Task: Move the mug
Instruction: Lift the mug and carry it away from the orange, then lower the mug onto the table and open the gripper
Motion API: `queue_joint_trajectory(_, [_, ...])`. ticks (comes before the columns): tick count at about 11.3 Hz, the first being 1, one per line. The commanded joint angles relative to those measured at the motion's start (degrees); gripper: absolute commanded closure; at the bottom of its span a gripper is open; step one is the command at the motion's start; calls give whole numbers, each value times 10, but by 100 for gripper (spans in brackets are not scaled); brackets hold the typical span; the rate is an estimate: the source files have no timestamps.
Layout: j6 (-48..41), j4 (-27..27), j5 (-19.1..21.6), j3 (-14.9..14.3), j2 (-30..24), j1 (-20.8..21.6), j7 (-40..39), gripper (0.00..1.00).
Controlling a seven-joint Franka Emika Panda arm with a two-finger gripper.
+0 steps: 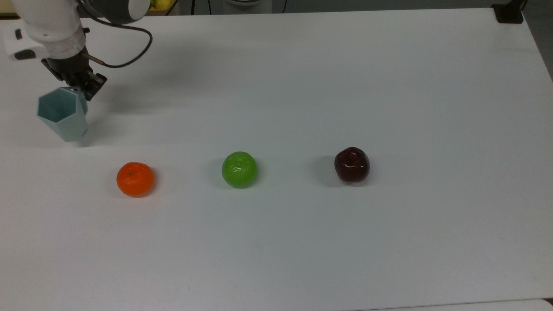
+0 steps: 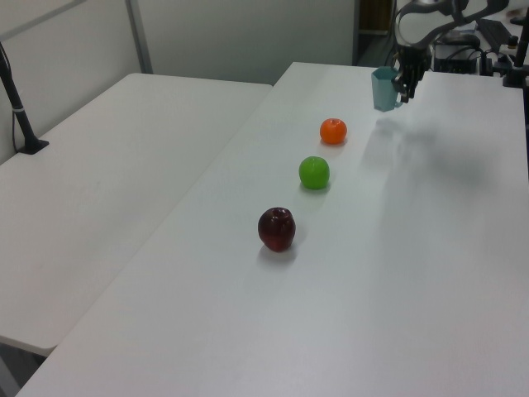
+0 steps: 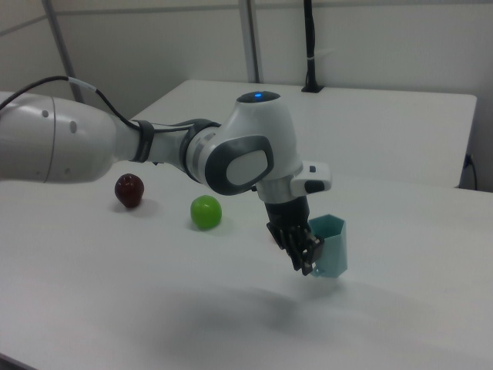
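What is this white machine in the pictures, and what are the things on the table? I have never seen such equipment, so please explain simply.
The white machine is a robot arm. At its end sits a black gripper with two fingers, shut on the handle of a pale blue mug with a six-sided rim.

Three cameras look at the same moment. The top view looks down on the white table. The left view looks along the table, with the arm at the far end. The right view looks from close to the arm.

On the table three fruits lie in a row, apart from each other: an orange, a green apple and a dark red apple. In the top view the mug is upright near the table's left edge, beyond the orange.
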Motion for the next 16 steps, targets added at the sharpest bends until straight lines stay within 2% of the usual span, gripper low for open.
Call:
queue_joint_trajectory(1, [12, -3, 15, 4, 18, 8, -7, 94])
queue_joint_trajectory(3, [32, -13, 23, 11, 22, 8, 0, 90])
queue_joint_trajectory(7, [60, -23, 36, 26, 38, 8, 53, 89])
queue_joint_trajectory(9, [58, -23, 65, 26, 38, 8, 58, 80])
queue_joint_trajectory(11, [51, -23, 66, 26, 36, 8, 58, 23])
queue_joint_trajectory(12, [51, -24, 66, 25, 36, 8, 57, 14])
queue_joint_trajectory(13, [51, -23, 66, 25, 35, 8, 55, 1])
queue_joint_trajectory(16, [28, -15, 59, 25, 17, 8, 31, 0])
